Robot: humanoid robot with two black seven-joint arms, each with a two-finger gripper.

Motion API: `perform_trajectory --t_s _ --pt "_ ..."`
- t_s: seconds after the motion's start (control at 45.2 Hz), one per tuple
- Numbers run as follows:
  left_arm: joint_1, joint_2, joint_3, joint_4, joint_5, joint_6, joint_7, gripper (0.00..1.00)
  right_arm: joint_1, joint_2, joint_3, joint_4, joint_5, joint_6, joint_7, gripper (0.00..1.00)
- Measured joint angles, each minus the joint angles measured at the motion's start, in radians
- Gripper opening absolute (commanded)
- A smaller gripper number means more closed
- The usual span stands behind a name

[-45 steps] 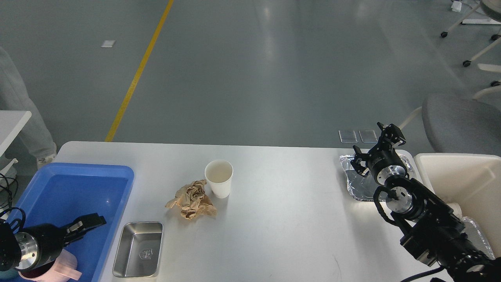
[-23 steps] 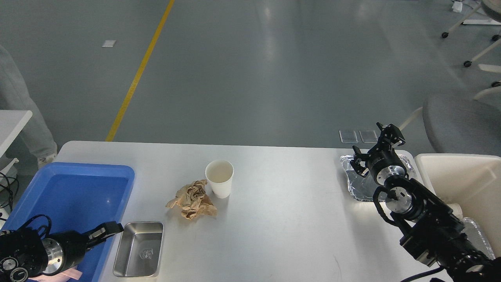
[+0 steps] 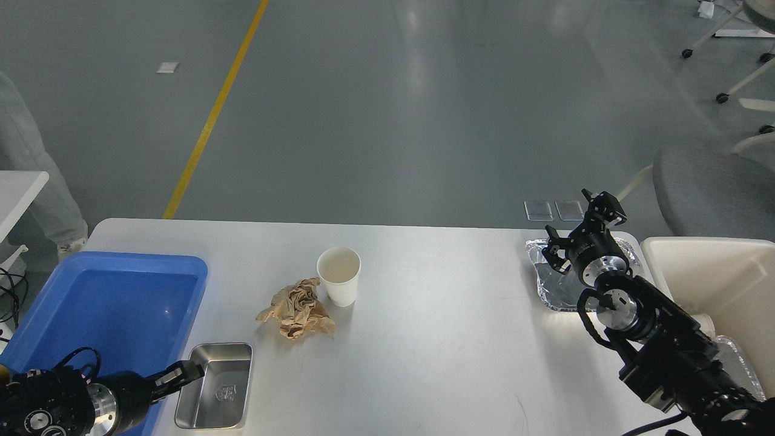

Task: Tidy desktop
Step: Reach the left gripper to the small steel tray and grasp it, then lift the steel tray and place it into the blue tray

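The desktop (image 3: 436,339) is a wide white surface filling the lower half of the head view, with grey floor beyond its far edge. On its left end sits a blue tray (image 3: 109,290), and just beside that, toward the near edge, a small steel pan (image 3: 225,396). The left gripper (image 3: 189,370) hangs at the pan's left rim, over the seam between pan and tray; its jaws look narrow and dark, and I cannot tell whether they are parted or hold anything. Near the middle, a white paper cup (image 3: 339,275) stands upright, touching a crumpled brown paper wad (image 3: 296,309). At the right end, the right gripper (image 3: 580,227) hovers above a foil tray (image 3: 554,287), jaws spread apart and empty. A cream bin (image 3: 726,284) stands beside it.
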Motion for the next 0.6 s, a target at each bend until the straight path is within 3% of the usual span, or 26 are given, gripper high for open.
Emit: perform_trajectory --t_s 0.11,0.354,0.597 --pt "0.005 0.000 0.005 0.002 0.000 0.000 0.000 0.29 -0.001 -0.001 0.001 0.000 -0.001 -0.001 0.000 1.00" --pt "0.009 0.000 0.006 0.003 0.000 -0.001 -0.002 0.04 -0.004 -0.003 0.001 -0.001 -0.003 -0.001 0.000 1.00" --pt "0.007 0.001 0.006 0.003 0.000 -0.009 -0.009 0.00 -0.003 -0.003 0.001 -0.002 -0.003 -0.003 0.000 1.00"
